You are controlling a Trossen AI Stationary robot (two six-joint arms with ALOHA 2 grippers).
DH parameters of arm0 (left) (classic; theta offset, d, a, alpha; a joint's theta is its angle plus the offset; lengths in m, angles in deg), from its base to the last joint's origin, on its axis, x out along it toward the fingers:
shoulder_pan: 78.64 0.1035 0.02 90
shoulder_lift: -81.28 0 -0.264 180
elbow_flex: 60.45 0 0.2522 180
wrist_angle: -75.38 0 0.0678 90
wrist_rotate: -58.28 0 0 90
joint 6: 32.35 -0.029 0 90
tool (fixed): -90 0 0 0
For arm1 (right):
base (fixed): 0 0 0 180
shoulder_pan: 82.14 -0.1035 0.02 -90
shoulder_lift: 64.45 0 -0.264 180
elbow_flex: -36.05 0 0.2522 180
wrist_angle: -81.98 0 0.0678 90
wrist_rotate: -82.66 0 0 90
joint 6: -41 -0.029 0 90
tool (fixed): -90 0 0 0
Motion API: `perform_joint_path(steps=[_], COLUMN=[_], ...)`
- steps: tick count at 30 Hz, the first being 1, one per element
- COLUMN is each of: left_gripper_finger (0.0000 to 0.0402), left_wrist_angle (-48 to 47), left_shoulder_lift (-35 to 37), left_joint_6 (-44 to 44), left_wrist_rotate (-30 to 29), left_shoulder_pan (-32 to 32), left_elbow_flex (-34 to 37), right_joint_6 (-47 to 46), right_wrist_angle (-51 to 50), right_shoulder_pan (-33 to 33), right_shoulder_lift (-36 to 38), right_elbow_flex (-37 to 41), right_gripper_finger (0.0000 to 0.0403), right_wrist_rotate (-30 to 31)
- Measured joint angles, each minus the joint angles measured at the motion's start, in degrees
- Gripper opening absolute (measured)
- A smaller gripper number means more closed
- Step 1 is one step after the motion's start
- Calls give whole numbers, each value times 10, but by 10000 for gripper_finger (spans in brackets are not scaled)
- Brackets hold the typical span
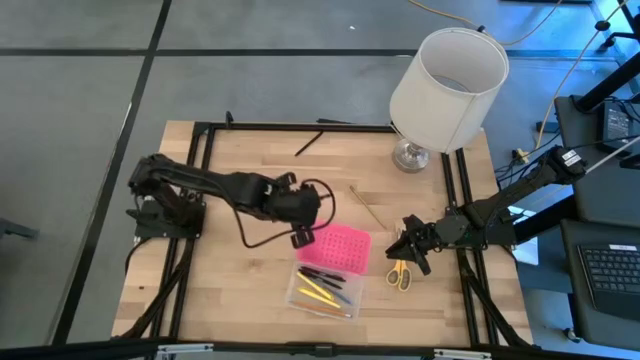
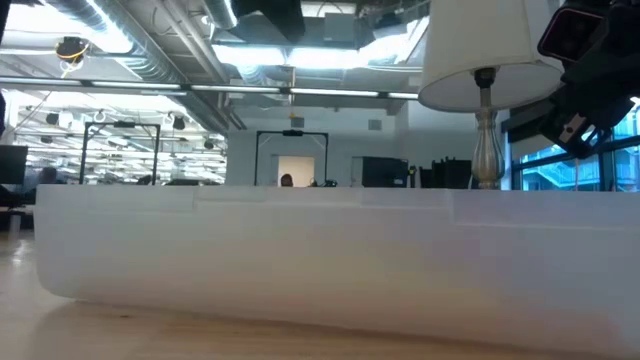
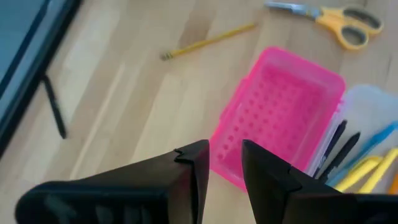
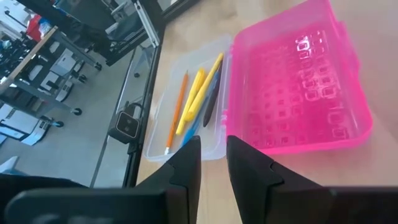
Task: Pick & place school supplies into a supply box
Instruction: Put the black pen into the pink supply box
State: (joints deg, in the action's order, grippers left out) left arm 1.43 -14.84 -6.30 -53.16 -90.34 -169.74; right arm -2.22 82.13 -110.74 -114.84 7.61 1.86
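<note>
While several pens already lie in the clear base of the supply box (image 1: 322, 290), its pink lid (image 1: 335, 249) flung open, the left gripper (image 1: 300, 238) hovers at the lid's left edge, jaws slightly parted and empty. Next, the right gripper (image 1: 408, 250), narrowly parted and empty, must grasp the scissors (image 1: 399, 274) just beside it on the counter (image 1: 240, 170).

Supply box lying open mid-table, both arms close by

The supply box (image 1: 328, 272) holds several pens; the left gripper (image 1: 301, 236) is seen at its pink lid's far-left corner, the right gripper (image 1: 410, 250) just above the scissors (image 1: 399, 274). A lamp (image 1: 445, 85) is stood far right.
</note>
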Motion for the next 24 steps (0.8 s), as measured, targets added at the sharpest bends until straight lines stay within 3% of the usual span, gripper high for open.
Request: perform_joint_path(steps=[6, 18, 21, 24], left_gripper_finger=[102, 198, 203, 203], left_wrist_angle=[2, -13, -25, -103], left_shoulder_lift=[16, 6, 7, 7], left_joint_6=[28, 24, 110, 216], left_wrist_rotate=[7, 18, 18, -3], left_shoulder_pan=[16, 19, 20, 43], left_elbow_flex=[0, 1, 7, 26], right_joint_6=[-2, -15, -15, -13], right_wrist_angle=[0, 0, 0, 0], right_shoulder_pan=[0, 0, 0, 0], right_shoulder_lift=[0, 0, 0, 0], right_elbow_flex=[0, 0, 0, 0], right_gripper_finger=[83, 83, 83, 83], right_wrist_rotate=[4, 4, 16, 19])
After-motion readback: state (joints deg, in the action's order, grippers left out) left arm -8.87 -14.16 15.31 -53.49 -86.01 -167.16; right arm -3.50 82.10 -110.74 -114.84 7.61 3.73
